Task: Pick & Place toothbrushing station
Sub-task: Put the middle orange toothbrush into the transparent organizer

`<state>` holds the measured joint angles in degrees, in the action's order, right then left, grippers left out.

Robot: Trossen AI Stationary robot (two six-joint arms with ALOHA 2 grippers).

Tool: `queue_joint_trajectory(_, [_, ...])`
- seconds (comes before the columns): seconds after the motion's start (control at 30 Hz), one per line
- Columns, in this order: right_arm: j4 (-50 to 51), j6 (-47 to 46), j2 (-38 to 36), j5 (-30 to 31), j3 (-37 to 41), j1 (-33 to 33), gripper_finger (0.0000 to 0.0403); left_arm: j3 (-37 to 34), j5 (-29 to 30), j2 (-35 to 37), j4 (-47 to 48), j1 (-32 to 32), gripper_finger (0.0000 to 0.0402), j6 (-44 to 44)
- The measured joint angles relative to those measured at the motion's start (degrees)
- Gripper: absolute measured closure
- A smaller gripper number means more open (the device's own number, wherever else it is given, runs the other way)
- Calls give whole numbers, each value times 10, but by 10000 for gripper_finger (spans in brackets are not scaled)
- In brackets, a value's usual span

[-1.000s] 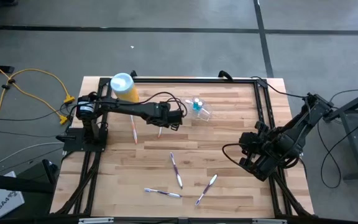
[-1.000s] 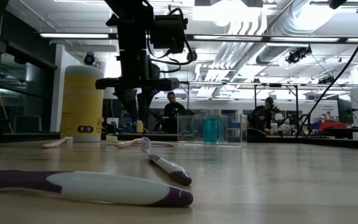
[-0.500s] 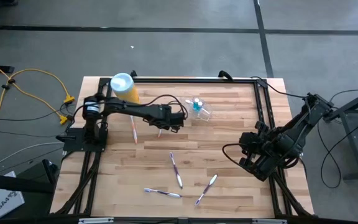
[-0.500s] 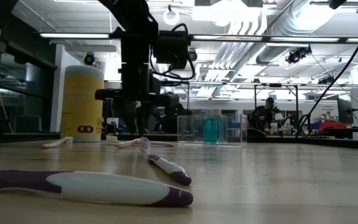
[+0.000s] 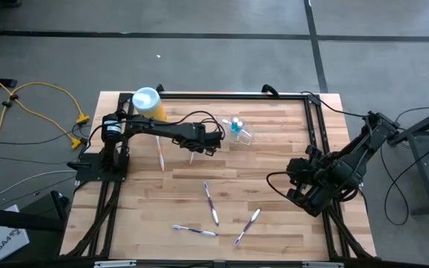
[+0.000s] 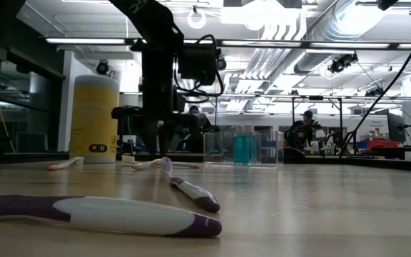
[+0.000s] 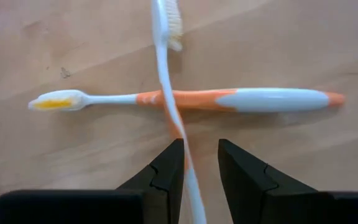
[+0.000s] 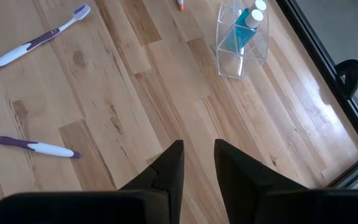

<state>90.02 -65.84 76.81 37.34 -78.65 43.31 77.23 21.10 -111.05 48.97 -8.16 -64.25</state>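
- The toothbrushing station [image 5: 238, 131] is seen as a small clear, colourless plastic holder with a blue tube inside, standing on the wooden worktop [image 5: 274, 223] toward its far edge.
- No writing can be read on it.
- The left pincer [image 7: 195, 163] is part open above a white-and-orange toothbrush [image 7: 166, 74] that lies across an orange toothbrush [image 7: 185, 99]; the station lies just beside it, apart.
- The right pincer [image 8: 197, 163], slightly apart and holding nothing, is parked well away at the worktop's right side.

The worktop [image 5: 274, 171] is pale wood-grain planks. The holder [image 5: 238, 131] is clear, with blue tubes [image 8: 240, 30] inside. The canister [image 5: 150, 105] is yellow, lidded pale blue. Some toothbrushes are orange and white; others [image 5: 211, 202] are purple and white.
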Motion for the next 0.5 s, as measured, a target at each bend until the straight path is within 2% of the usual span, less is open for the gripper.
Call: queue_joint_trajectory(0.5, [0,0,0,1,0,4,322,0,-19,-23,-10,-12,309,26])
